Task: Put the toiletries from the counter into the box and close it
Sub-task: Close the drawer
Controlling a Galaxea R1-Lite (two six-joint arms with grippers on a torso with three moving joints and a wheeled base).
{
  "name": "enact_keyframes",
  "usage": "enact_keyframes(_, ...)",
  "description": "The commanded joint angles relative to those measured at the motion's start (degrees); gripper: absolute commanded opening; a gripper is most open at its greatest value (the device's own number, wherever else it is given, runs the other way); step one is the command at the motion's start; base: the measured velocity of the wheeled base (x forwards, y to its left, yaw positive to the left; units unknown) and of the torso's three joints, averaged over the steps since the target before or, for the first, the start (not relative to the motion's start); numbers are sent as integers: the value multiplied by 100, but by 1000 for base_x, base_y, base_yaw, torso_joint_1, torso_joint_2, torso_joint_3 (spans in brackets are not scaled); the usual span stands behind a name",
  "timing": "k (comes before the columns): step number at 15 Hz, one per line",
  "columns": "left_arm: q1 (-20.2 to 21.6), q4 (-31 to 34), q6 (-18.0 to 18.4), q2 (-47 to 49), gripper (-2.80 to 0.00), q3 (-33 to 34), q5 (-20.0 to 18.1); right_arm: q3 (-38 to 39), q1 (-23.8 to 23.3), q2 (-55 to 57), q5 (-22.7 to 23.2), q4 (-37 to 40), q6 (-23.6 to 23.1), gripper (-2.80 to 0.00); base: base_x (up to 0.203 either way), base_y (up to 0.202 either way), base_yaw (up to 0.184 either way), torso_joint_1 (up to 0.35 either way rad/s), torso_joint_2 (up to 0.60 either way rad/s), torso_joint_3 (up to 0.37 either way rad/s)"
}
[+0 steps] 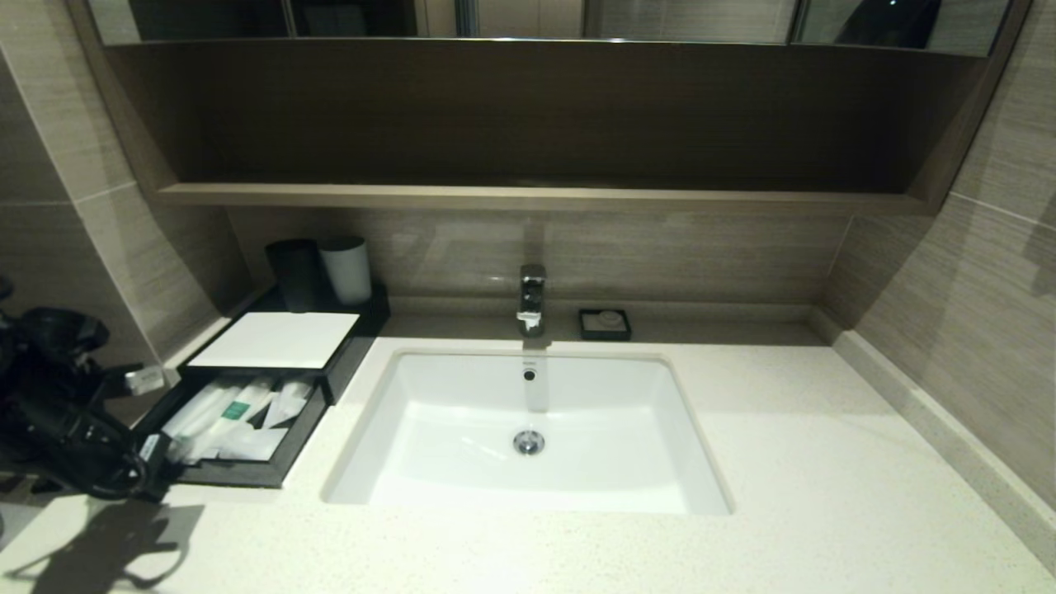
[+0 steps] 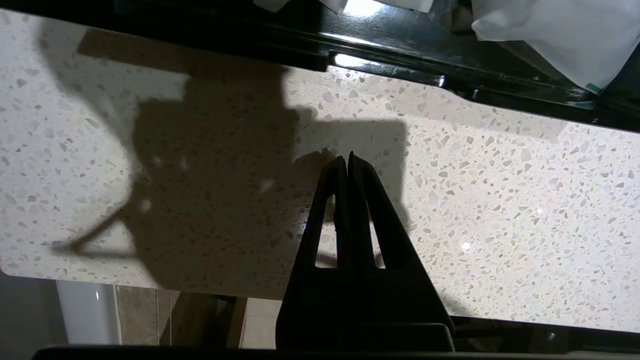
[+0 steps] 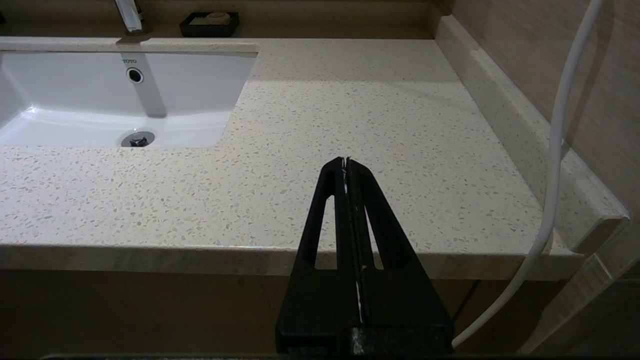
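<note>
The box (image 1: 276, 338), black with a white top panel, stands at the counter's (image 1: 825, 495) back left. Its drawer (image 1: 239, 474) is pulled out toward me. The toiletries (image 1: 237, 410) lie inside the drawer in white wrappers, one with a green label. My left arm (image 1: 66, 412) reaches in from the far left beside the drawer. The left gripper (image 2: 347, 157) is shut and empty, over bare counter just short of the drawer's black front wall (image 2: 400, 70). My right gripper (image 3: 346, 160) is shut and empty at the counter's front edge, right of the sink.
A white sink (image 1: 528, 429) with a chrome tap (image 1: 532, 297) fills the middle of the counter. Behind the box stand a black cup (image 1: 295, 274) and a white cup (image 1: 346, 268). A small black soap dish (image 1: 605, 323) sits near the back wall, under a brown shelf (image 1: 528, 196).
</note>
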Motion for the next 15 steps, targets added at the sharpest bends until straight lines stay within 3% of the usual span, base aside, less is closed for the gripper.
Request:
enact_keyframes(1,-27,-40,-1,94,-280,-29,-5,9,1,0,1,-2,0,-280,0,0,0,0,0,0)
enact_keyframes(15,-302,-163,-145,541,-280,-394,-5,9,1,0,1,-2,0,-280,0,0,0,0,0,0)
